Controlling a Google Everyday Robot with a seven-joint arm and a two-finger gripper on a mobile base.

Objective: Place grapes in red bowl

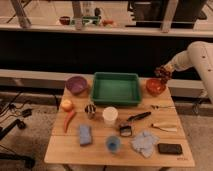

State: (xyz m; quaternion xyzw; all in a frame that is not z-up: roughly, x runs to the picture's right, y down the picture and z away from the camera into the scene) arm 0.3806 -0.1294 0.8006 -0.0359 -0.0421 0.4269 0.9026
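The red bowl [155, 86] stands at the table's back right, beside the green tray. My gripper [163, 73] hangs well above the bowl's right rim, at the end of the white arm [197, 55] that comes in from the right. The grapes [162, 72], a small dark reddish-purple cluster, are at the gripper, well above the bowl.
A green tray [115, 88] sits at the back middle and a purple bowl [76, 84] at the back left. On the wooden table [65, 145] lie an orange-yellow fruit [66, 104], a carrot [69, 120], a white cup [110, 115], a blue sponge [85, 134], a blue cup [113, 144], a cloth [145, 142], a phone [170, 148] and utensils [138, 117].
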